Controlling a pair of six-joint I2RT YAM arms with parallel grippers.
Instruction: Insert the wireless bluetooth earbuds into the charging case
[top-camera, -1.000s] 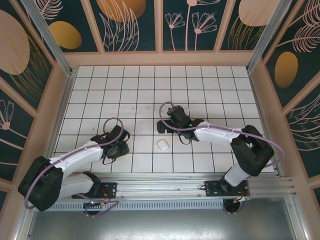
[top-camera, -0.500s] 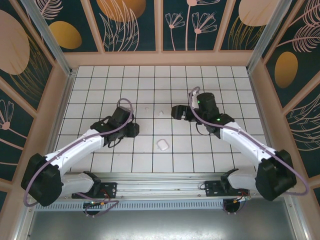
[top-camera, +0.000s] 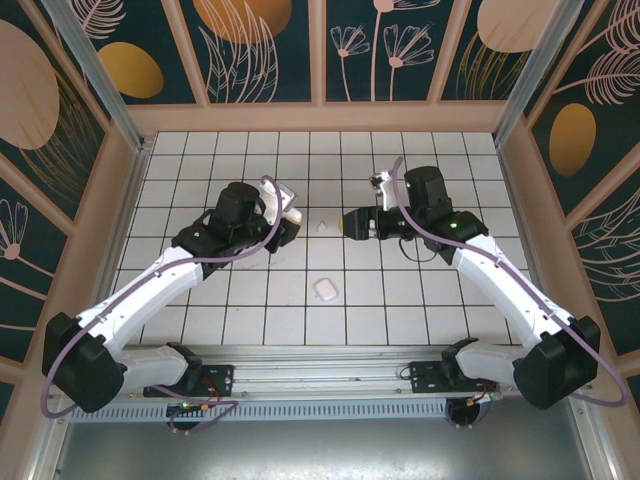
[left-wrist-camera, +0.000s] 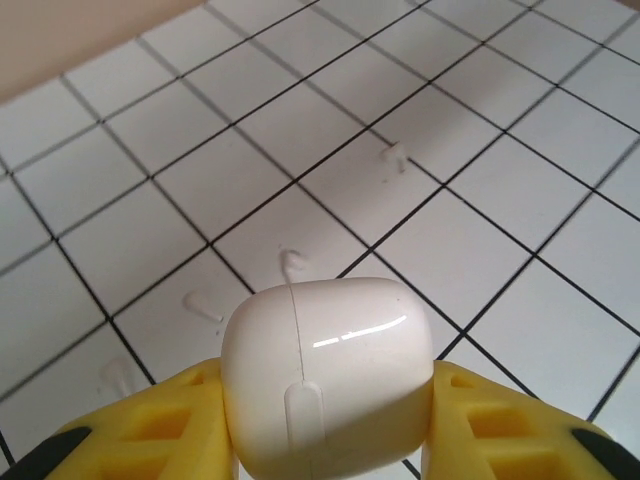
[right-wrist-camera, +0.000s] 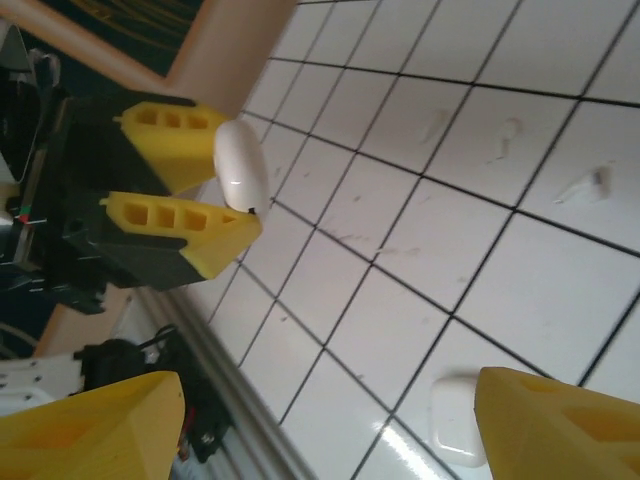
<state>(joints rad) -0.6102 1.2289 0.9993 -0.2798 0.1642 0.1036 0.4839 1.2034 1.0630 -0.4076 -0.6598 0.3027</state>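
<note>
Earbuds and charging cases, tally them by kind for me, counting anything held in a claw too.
Charging cases: 2, one in the left claw
Earbuds: 4
Total: 6

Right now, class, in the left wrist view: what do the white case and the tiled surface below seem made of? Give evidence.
The white case: probably hard glossy plastic; smooth rounded shell, sharp light streak, thin moulded seam. The tiled surface: white squares with dark lines, soft sheen; glazed tile or printed laminate, cannot tell which.
</note>
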